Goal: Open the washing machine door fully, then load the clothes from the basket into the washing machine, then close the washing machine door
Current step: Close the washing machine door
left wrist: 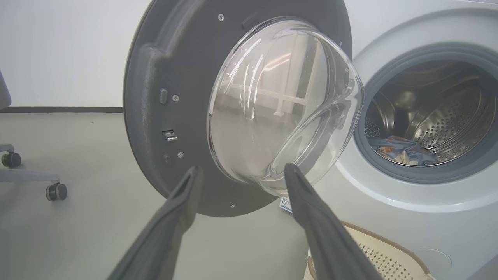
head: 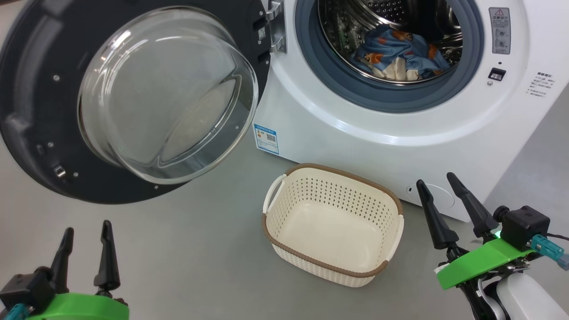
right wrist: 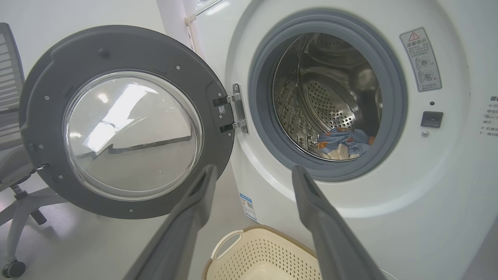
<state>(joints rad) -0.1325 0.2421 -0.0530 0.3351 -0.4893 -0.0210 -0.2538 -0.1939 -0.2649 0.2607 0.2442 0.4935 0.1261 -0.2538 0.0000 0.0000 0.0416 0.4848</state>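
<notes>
The washing machine door (head: 40, 102) (left wrist: 171, 66) (right wrist: 50, 77) stands swung wide open to the left, its glass bowl bulging out. Inside the steel drum of the white washing machine (head: 346, 120) (left wrist: 408, 217) (right wrist: 428, 202) lie the blue bear-print clothes (head: 395, 51) (left wrist: 404, 149) (right wrist: 344, 142) with some cream cloth. The cream basket (head: 331, 222) (left wrist: 373, 254) (right wrist: 260, 252) sits on the floor in front of the machine with nothing in it. My left gripper (head: 86, 229) (left wrist: 241, 169) is open at the lower left, holding nothing. My right gripper (head: 435, 178) (right wrist: 253, 167) is open to the right of the basket, holding nothing.
A grey floor (head: 186, 249) spreads around the basket and under the open door. An office chair base with castor wheels (left wrist: 56, 191) (right wrist: 13, 268) stands left of the door. A blue label (head: 266, 138) is on the machine's lower front.
</notes>
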